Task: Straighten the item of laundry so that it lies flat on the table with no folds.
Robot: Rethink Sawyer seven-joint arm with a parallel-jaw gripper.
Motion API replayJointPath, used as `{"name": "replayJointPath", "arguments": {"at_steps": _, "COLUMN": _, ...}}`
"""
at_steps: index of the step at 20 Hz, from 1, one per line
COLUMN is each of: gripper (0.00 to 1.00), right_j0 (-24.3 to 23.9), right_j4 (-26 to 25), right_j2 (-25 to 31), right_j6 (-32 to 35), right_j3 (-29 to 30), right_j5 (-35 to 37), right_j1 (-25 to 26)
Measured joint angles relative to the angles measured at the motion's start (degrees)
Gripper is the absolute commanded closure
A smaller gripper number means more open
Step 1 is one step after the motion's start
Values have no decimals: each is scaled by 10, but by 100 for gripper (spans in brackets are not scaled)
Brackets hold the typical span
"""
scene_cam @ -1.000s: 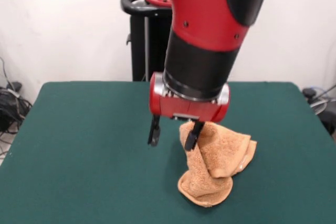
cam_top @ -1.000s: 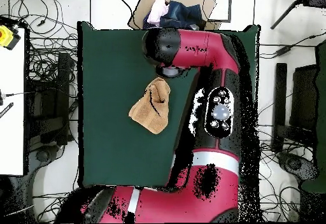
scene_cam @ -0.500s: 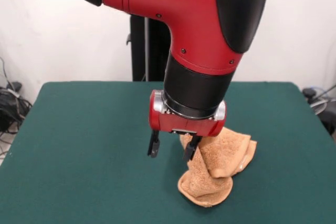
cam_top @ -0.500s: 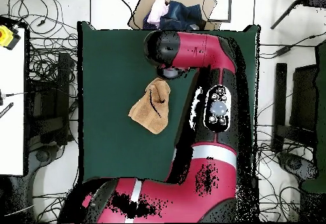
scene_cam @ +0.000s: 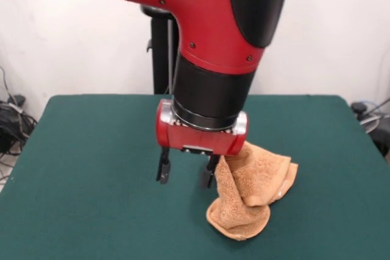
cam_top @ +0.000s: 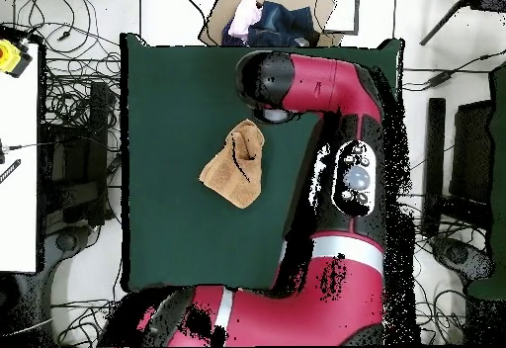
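Observation:
The orange-tan terry towel [scene_cam: 251,190] lies crumpled and folded over itself on the green table [scene_cam: 91,150], right of centre in the front view. In the overhead view the towel [cam_top: 235,164] sits mid-table. My gripper [scene_cam: 185,175] hangs just above the table, open and empty. Its right finger [scene_cam: 208,175] is next to the towel's left edge; I cannot tell whether it touches. In the overhead view the arm's head [cam_top: 269,82] hides the gripper.
The black pedestal [scene_cam: 159,47] stands behind the table's far edge. In the overhead view a cardboard box with cloth [cam_top: 272,16] sits beyond the table's top edge, a white bench [cam_top: 18,146] stands at the left, and cables lie around.
My gripper has moved left in the front view, off the towel's upper fold to its left side, staying open. The towel has not moved.

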Motion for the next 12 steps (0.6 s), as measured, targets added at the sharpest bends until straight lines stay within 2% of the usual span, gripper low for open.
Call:
{"name": "replayJointPath", "arguments": {"at_steps": 4, "gripper": 0, "right_j0": -4, "right_j4": 15, "right_j2": 0, "right_j6": 0, "right_j3": 7, "right_j5": -25, "right_j1": -11}}
{"name": "replayJointPath", "arguments": {"at_steps": 12, "gripper": 0, "right_j0": 5, "right_j4": 16, "right_j2": -3, "right_j6": 0, "right_j3": 7, "right_j5": -26, "right_j1": -15}}
